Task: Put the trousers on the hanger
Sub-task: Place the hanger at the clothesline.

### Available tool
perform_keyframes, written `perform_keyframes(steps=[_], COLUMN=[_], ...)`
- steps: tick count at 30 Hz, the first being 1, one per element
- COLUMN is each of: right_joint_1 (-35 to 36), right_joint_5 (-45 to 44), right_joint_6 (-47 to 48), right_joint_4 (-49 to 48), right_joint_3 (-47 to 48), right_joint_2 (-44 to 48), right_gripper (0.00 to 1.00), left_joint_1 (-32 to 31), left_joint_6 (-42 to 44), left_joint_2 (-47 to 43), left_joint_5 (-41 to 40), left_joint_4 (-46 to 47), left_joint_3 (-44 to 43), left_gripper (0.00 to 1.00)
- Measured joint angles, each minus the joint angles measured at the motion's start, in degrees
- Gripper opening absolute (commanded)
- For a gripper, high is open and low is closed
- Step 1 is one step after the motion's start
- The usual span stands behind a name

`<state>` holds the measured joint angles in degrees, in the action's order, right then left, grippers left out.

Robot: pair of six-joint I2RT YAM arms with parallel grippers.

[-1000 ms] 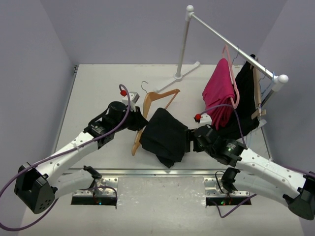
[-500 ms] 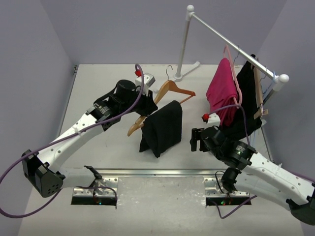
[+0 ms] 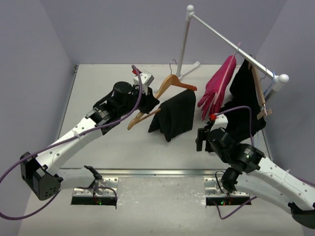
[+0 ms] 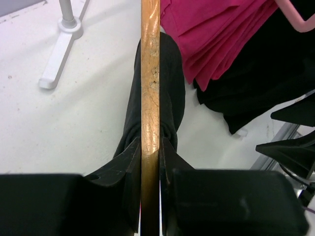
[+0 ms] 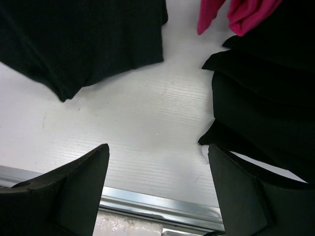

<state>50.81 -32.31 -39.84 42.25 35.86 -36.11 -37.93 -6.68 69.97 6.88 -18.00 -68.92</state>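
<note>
Trousers (image 3: 175,114) draped over hanger (image 3: 167,83), left pincer (image 4: 150,157) clamping it

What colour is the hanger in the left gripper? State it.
Tan, glossy wood; the hanger shows best in the left wrist view.

So, three garments: two black, the trousers (image 3: 174,115) and another black one (image 3: 244,91), plus a pink one (image 3: 216,93). Two tan hangers (image 3: 170,82), one rack (image 3: 216,32), two arms (image 3: 74,136) (image 3: 266,165).
</note>
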Motion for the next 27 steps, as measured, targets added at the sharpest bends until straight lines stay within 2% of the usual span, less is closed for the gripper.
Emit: perform_keyframes(steps=[5,10,15,27], right_joint_1=[0.0,0.0,0.0,0.0], right_joint_5=[-0.8,-1.1,-1.9,-3.2], right_joint_6=[0.3,0.8,1.2,1.6], right_joint_4=[0.4,0.4,0.9,3.6], right_joint_3=[0.0,0.0,0.0,0.0], right_joint_2=[0.7,1.3,2.0,3.9], right_gripper=[0.82,0.82,0.82,0.82], left_joint_1=[-0.8,-2.6,-3.0,-3.0], left_joint_6=[-1.5,-1.6,-0.1,3.1], left_joint_2=[-5.8,-7.7,-7.7,-2.8], left_joint_5=[-0.5,-2.4,-3.4,-4.7], left_joint_4=[14.4,25.0,26.8,29.1], left_joint_3=[14.0,22.3,22.1,15.0], left_gripper=[0.00,0.00,0.00,0.00])
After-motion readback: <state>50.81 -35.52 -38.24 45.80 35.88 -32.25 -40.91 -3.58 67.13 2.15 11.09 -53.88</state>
